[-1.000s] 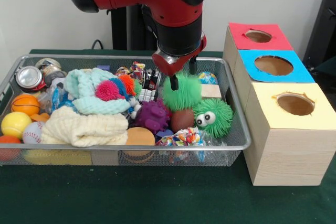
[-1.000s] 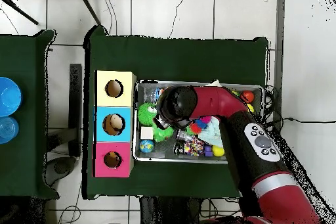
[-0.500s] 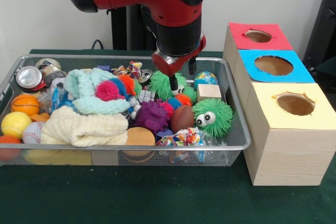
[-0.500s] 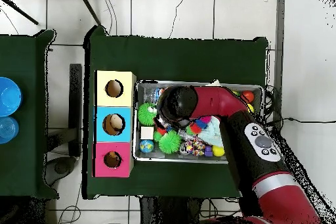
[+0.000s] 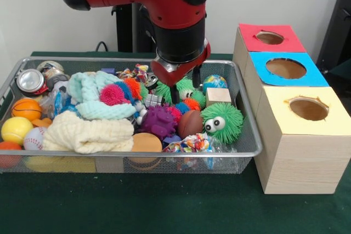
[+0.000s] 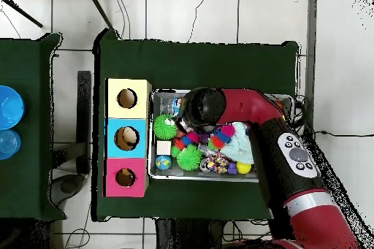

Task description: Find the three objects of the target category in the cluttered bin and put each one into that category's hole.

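Dropped green spiky ball [image 5: 176,87] back in silver mesh bin [image 5: 248,135], tool [image 5: 185,85] spread open, empty

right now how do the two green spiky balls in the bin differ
Both green balls have white googly eyes. One lies in the open near the bin's front right corner; the other sits farther back, directly under the gripper and partly hidden by it. The front one is in full view, the other half buried among toys. Both are bright green with soft spikes.
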Controlling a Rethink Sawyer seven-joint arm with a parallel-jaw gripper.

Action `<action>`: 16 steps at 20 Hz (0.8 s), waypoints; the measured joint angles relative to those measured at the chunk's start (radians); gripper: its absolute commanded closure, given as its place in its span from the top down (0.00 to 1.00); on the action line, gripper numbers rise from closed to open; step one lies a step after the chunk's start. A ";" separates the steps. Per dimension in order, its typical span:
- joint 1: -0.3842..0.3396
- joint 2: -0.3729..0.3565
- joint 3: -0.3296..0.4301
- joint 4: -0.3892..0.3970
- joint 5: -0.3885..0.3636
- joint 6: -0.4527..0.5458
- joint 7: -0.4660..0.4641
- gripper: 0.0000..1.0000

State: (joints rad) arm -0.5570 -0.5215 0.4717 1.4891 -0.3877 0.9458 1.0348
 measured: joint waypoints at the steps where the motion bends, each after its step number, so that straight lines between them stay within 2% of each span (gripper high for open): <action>1: -0.002 0.001 0.000 -0.006 0.000 -0.013 0.000 1.00; 9: -0.025 0.006 -0.003 -0.041 -0.009 -0.109 0.000 1.00; 16: -0.029 0.017 -0.021 -0.079 -0.070 -0.118 0.000 1.00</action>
State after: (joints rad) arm -0.5857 -0.5041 0.4506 1.4100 -0.4574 0.8280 1.0348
